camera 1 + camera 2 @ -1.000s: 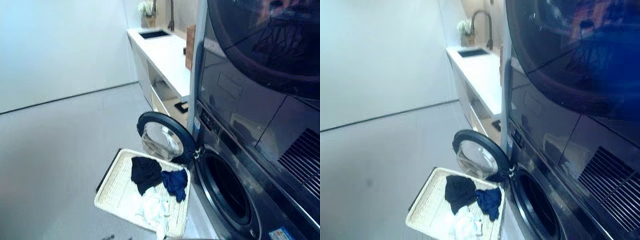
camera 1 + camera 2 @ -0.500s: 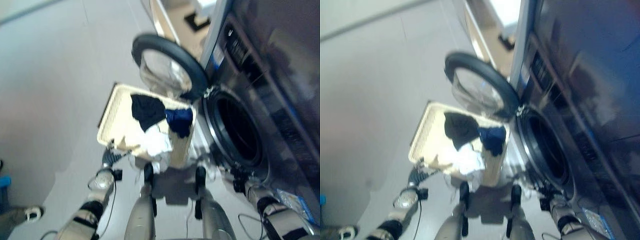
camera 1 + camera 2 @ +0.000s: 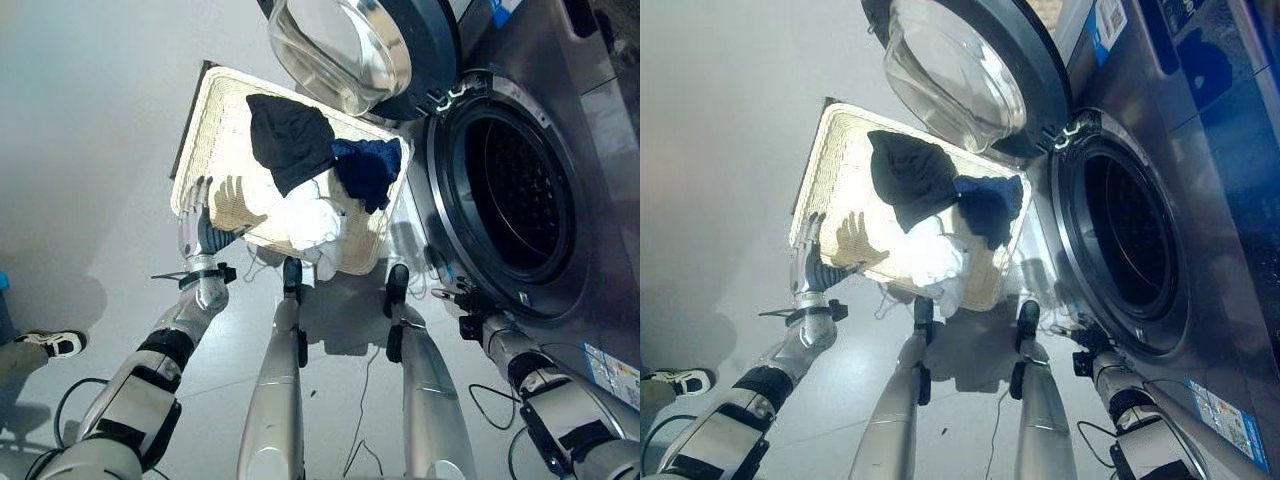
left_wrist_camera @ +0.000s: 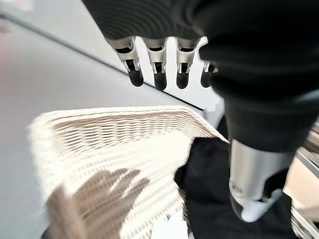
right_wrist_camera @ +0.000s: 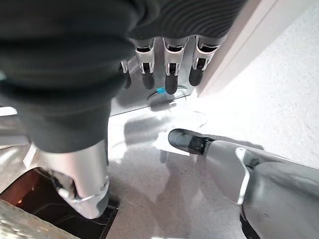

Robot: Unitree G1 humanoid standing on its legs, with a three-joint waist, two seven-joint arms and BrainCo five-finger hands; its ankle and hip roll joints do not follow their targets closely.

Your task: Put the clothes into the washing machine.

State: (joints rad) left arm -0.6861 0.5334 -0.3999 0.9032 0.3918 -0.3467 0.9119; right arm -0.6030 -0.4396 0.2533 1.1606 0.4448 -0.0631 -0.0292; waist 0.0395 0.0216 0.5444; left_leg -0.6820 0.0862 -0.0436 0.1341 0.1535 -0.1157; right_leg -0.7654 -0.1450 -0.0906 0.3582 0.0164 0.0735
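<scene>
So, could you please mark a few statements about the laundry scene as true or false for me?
1. The washer door is open. True.
2. The black garment is already in the drum. False: it lies in the basket, beside the blue garment.
3. The left hand is at the basket's near edge with straight fingers, holding nothing. True.
4. The right hand holds the white garment. False: the right hand is empty, low by the washer front; the white garment lies in the basket.
5. The basket holds one garment. False: it holds three, black, blue and white.
</scene>
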